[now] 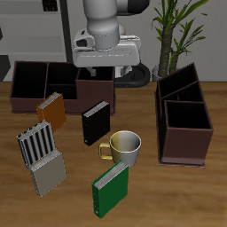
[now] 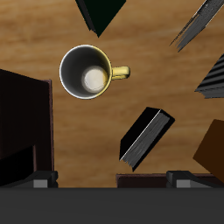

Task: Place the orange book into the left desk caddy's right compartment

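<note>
The orange book point(image 1: 50, 109) stands on the table in front of the broadside caddy; its brown edge also shows in the wrist view point(image 2: 213, 149). The left desk caddy point(image 1: 183, 116) is dark maroon, seen lengthwise, with empty compartments; one of its walls shows in the wrist view point(image 2: 22, 131). My gripper point(image 1: 105, 71) hangs high above the table's back, over the broadside caddy, well away from both. In the wrist view its fingertips point(image 2: 39, 180) stand wide apart, and the gripper point(image 2: 109, 180) is open and empty.
A like maroon caddy point(image 1: 58, 84) stands broadside at the back. A black book point(image 1: 95, 121), a yellow mug point(image 1: 126, 146), a green book point(image 1: 111, 188) and a striped and a grey book stand on the table. A plant point(image 1: 173, 31) is behind.
</note>
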Robot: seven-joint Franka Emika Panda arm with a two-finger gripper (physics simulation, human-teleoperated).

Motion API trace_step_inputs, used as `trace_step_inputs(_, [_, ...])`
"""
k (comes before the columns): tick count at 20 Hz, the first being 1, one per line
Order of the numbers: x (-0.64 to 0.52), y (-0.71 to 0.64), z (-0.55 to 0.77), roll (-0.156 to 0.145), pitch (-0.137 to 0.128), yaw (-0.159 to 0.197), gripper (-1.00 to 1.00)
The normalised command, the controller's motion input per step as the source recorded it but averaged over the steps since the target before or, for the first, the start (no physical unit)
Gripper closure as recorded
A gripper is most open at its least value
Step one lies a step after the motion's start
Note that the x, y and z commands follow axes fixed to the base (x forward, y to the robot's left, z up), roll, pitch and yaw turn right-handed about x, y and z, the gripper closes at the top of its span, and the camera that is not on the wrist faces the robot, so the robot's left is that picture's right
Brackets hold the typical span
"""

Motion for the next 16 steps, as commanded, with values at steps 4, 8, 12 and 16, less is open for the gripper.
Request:
trace_step_inputs(4, [0.00, -0.56, 0.01, -0.009, -0.030, -0.025, -1.00])
trace_step_inputs(8, [-0.16, -0.60, 0.03, 0.082, -0.068, 0.004, -1.00])
trace_step_inputs(12, [-0.02, -0.67, -0.09, -0.011, -0.041, 0.007, -1.00])
trace_step_inputs(16, [0.03, -0.82, -0.19, -0.067, 0.004, -0.005, -1.00])
